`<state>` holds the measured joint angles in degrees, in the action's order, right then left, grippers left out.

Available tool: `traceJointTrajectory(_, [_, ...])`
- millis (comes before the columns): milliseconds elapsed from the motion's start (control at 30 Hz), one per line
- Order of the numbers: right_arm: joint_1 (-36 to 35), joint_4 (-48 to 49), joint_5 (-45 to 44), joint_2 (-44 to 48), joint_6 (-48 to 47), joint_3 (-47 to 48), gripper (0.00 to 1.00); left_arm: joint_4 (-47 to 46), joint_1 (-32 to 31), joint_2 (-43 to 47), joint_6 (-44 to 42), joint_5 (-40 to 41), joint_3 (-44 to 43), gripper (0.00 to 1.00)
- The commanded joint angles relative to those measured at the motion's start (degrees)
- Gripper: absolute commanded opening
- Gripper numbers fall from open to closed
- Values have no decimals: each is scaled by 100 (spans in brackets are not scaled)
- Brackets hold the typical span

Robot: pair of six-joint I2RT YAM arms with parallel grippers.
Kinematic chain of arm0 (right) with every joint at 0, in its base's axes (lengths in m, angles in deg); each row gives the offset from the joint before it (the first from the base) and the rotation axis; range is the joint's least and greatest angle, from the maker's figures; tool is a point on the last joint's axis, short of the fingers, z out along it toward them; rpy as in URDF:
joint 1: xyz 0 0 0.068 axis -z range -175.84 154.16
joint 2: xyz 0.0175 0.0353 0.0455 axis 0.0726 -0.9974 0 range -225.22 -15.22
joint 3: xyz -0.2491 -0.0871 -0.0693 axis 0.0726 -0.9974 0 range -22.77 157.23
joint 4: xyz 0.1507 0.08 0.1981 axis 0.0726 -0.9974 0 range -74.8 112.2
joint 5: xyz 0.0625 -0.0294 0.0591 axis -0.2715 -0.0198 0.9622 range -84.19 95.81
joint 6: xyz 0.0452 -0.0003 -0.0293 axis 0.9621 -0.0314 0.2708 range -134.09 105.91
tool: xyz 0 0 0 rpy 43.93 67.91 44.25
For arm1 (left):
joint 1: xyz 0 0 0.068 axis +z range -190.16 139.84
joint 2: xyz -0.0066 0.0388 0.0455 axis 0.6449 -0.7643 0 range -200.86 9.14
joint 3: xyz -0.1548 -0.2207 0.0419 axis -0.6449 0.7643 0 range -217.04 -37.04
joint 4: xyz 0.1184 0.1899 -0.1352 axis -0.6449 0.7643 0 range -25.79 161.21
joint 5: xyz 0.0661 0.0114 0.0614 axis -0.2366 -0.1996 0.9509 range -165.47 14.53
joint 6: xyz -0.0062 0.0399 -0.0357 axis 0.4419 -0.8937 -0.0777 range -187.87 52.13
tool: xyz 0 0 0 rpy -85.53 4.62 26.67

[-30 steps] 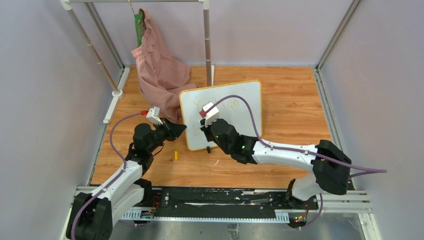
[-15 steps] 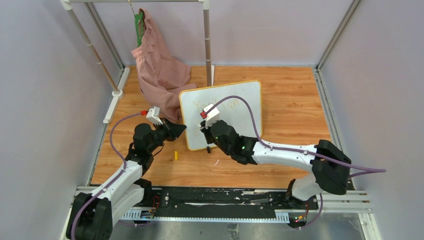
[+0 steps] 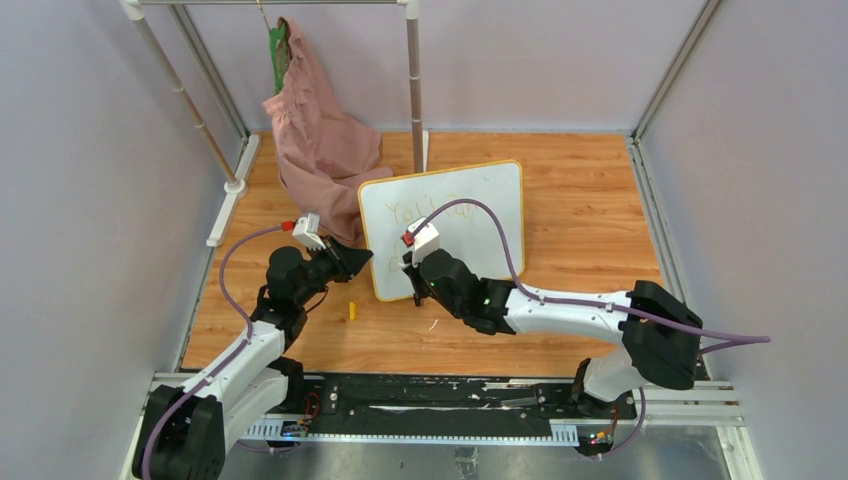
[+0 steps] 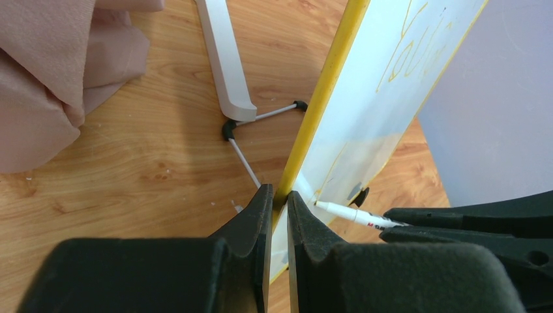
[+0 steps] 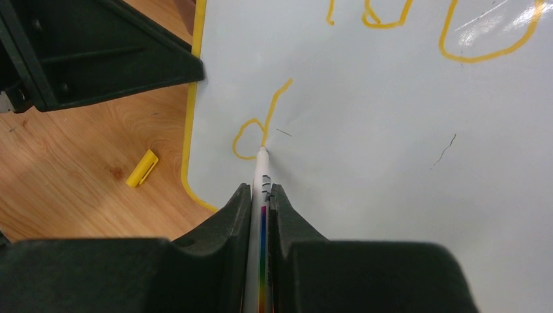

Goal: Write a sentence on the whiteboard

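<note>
Your right gripper (image 5: 261, 194) is pinching a slim white marker (image 5: 263, 171). Its long axis runs straight out between the fingers to the whiteboard (image 5: 404, 195), and the tip touches the foot of an orange "d" (image 5: 257, 127) that opens the sentence's (image 3: 425, 208) lower line. Bare glossy board lies to the right of the tip, so the next letter likely goes that way. The right arm is the writer. Your left gripper (image 4: 279, 195) is pressed onto the thin yellow frame (image 4: 323, 91) at the board's left edge, steadying it. The board stands propped near mid-table, on wood grain, beside soft pink cloth (image 3: 315, 140). A small yellow cap (image 5: 141, 168) lies just left of its lower corner.
</note>
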<state>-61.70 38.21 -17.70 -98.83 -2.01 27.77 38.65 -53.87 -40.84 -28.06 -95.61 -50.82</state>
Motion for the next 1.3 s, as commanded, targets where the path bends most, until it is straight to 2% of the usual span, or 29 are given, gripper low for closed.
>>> traceJointTrajectory(0, [-62,-183,-118,56,164,-165,0,-291,-35,135,80,19,5,0])
traceJointTrajectory(533, [-93,-284,-374,389,180,-332,0,-285,-35,123,88,15,2,0])
traceJointTrajectory(800, [-93,94,-252,810,37,-491,0,-286,-35,127,90,17,15,0])
traceJointTrajectory(1267, [-58,218,-276,448,-145,-123,0,-287,-39,122,88,10,15,0])
